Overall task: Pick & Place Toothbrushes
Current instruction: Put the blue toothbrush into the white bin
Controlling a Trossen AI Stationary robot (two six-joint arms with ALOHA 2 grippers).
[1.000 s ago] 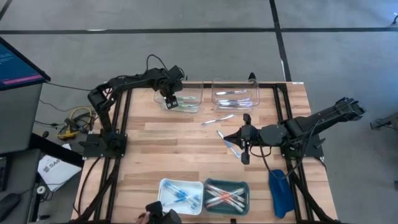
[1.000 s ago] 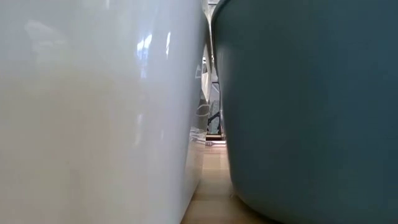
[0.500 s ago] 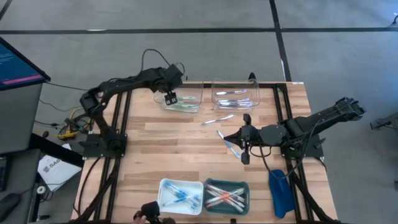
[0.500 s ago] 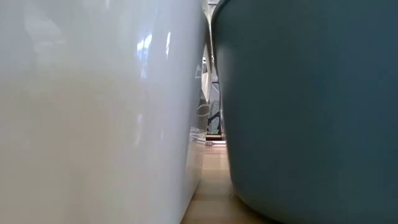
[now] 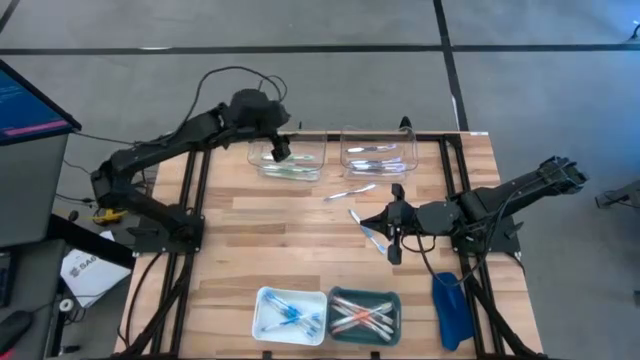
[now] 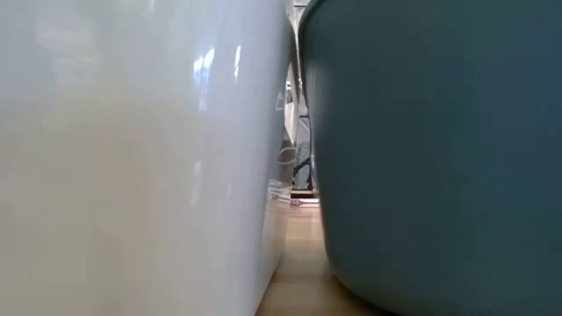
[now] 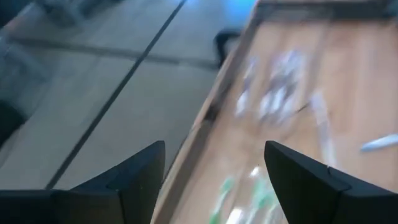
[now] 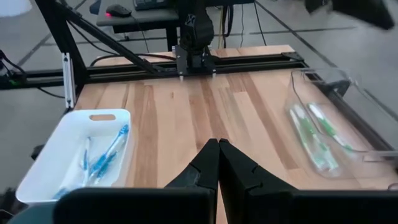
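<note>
My left gripper hangs open and empty above the left clear bin at the far edge. That bin holds green toothbrushes. The right clear bin holds silvery ones. A silvery toothbrush and a blue one lie loose on the table's middle. My right gripper hovers shut and empty beside the blue one; its fingers meet. At the near edge, a white tray holds blue toothbrushes and a teal tray holds pink and orange ones.
A dark-blue oblong object lies at the near right corner. In the low view, the white tray's wall and the teal tray's wall fill nearly everything. Bare wood lies left of the table's middle.
My left gripper has risen out of the left clear bin and drawn back a little toward the table's far left. It has tipped up from pointing steeply down to a shallower slant. The green toothbrushes stay in the bin.
</note>
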